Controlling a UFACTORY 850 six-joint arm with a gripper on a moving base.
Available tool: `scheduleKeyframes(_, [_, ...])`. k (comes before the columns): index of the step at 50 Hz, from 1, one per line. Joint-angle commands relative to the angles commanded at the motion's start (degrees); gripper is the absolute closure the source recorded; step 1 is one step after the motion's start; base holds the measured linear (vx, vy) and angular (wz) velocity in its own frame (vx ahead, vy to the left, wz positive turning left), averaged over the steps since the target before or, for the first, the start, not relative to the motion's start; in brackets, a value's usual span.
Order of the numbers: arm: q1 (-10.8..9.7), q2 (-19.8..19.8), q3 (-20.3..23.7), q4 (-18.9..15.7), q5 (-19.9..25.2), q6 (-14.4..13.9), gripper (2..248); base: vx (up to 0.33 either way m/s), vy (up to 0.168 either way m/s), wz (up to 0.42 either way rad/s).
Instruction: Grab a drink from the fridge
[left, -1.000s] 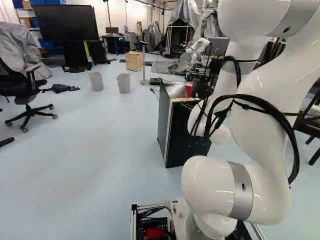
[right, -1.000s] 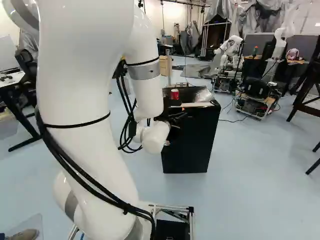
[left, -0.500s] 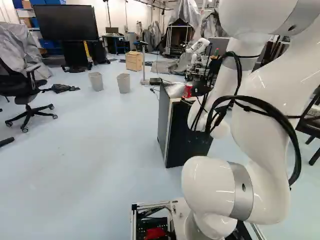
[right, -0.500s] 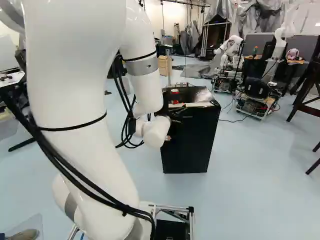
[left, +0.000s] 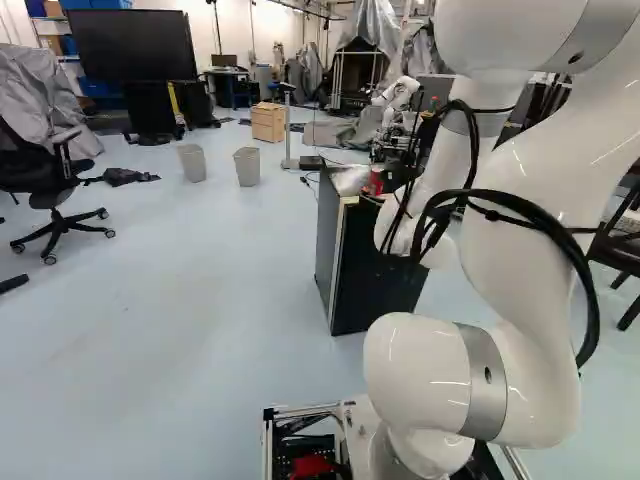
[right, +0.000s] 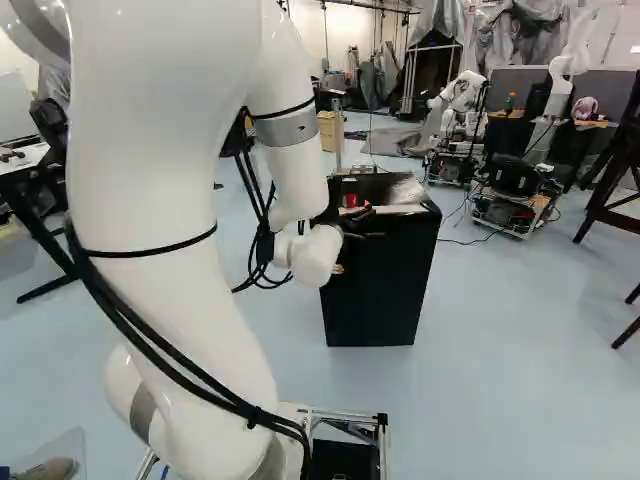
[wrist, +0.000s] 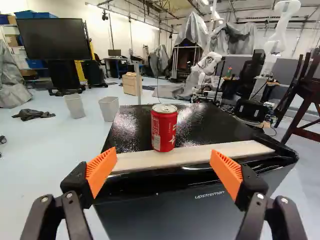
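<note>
Red can (wrist: 164, 128) stands upright on glossy black fridge (wrist: 205, 120), large screen (wrist: 52, 39) beyond.

From behind the arm (right: 150, 180) I have two base views, the left from its left and the right from its right, both facing ahead and slightly down. They share the black fridge (right: 378, 290), a short way ahead, and another robot (right: 462, 95) beyond. My wrist view looks along the claw (right: 370, 223), close over the fridge, and shares the large screen (left: 130, 45) with my left base view.
</note>
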Motion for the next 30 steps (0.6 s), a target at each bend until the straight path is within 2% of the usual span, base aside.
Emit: scheduleKeyframes(30, [1.0, -3.9, -4.74, 0.0, -0.82, 0.0, 3, 0.0, 0.0, 0.0])
